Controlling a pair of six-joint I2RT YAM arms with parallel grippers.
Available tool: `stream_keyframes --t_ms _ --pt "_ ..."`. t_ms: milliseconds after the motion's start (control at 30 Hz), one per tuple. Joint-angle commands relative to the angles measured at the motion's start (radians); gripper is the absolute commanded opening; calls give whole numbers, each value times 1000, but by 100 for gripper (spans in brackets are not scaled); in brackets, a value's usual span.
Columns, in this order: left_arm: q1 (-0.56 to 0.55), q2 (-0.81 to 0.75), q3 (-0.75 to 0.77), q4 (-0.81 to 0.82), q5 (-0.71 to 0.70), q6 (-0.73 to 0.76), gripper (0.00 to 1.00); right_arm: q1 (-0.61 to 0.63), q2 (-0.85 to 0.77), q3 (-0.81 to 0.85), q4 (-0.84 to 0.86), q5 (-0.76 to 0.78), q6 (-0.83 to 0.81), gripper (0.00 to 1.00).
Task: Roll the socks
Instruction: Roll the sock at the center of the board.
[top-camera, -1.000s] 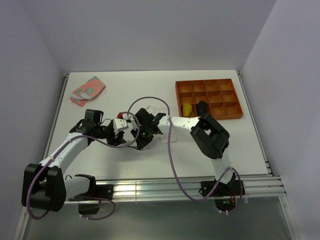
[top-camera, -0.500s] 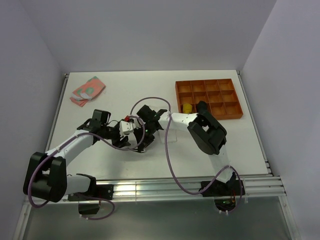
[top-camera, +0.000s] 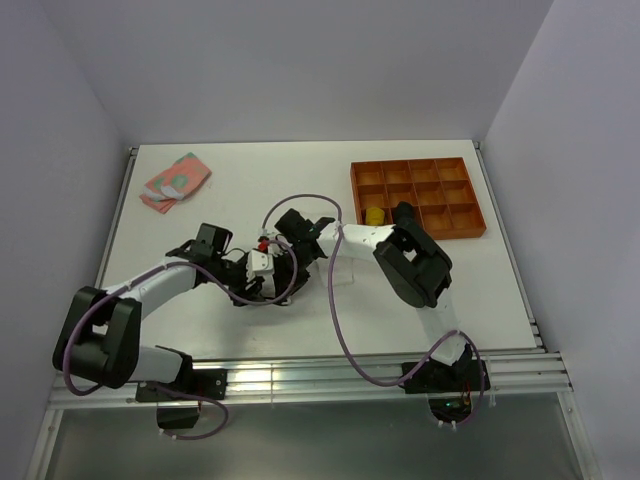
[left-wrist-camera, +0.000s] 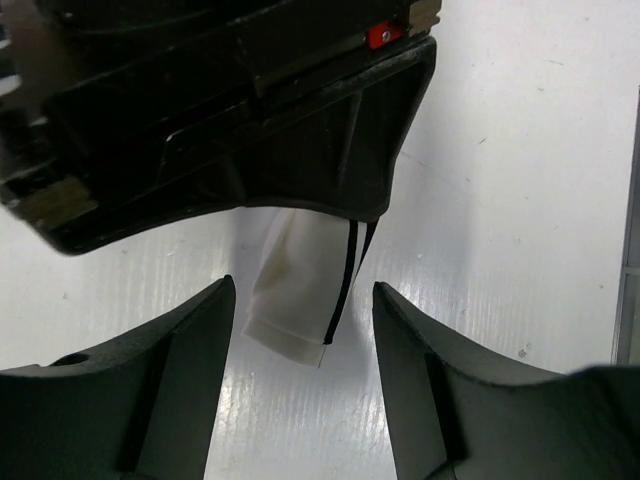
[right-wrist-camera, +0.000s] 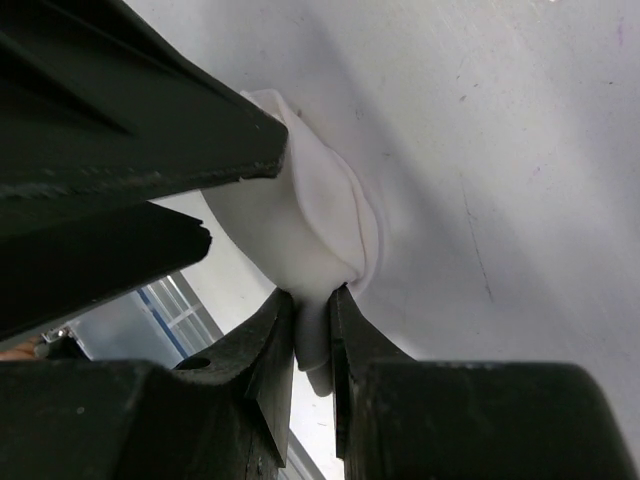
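A white sock (left-wrist-camera: 300, 280) with a thin black stripe hangs down over the table from my right gripper, whose black body fills the top of the left wrist view. My left gripper (left-wrist-camera: 300, 300) is open, one finger on each side of the sock's free end, not touching it. In the right wrist view my right gripper (right-wrist-camera: 312, 295) is shut on a fold of the white sock (right-wrist-camera: 315, 215). From above, the left gripper (top-camera: 268, 280) and right gripper (top-camera: 290, 245) meet mid-table and hide the sock.
A pink and green patterned cloth bundle (top-camera: 175, 180) lies at the far left. An orange compartment tray (top-camera: 450, 180) stands at the far right with a yellow object (top-camera: 373, 215) in a near-left cell. A purple cable (top-camera: 300, 200) loops above the grippers.
My left arm has reached to the right until its gripper is beside the right one, and its jaws have opened wider. The right gripper has stayed about where it was, still pinching the sock.
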Motion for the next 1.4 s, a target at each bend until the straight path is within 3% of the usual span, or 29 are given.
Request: stream_keyframes --t_ms 0,400,633,767,867,933,1100,1367 --pt "-15 18 -3 29 26 -11 62 2 53 0 -54 43 1 9" --pt "-26 117 38 26 12 -51 52 2 39 -30 -12 36 17 9" --pt "-26 183 93 -57 6 -51 24 3 16 -81 35 43 44 9" --pt "-28 210 104 -85 -14 -34 13 3 8 -99 51 60 60 10" --pt "-26 244 112 -111 -20 -25 6 2 -10 -118 63 127 84 17" --pt "-28 264 110 -118 -23 -18 3 2 -35 -157 106 183 105 32" --pt "-28 276 106 -123 -24 -14 0 3 -157 -294 253 236 182 51" --pt "-26 308 138 -174 -26 -8 0 3 -378 -530 468 397 323 56"
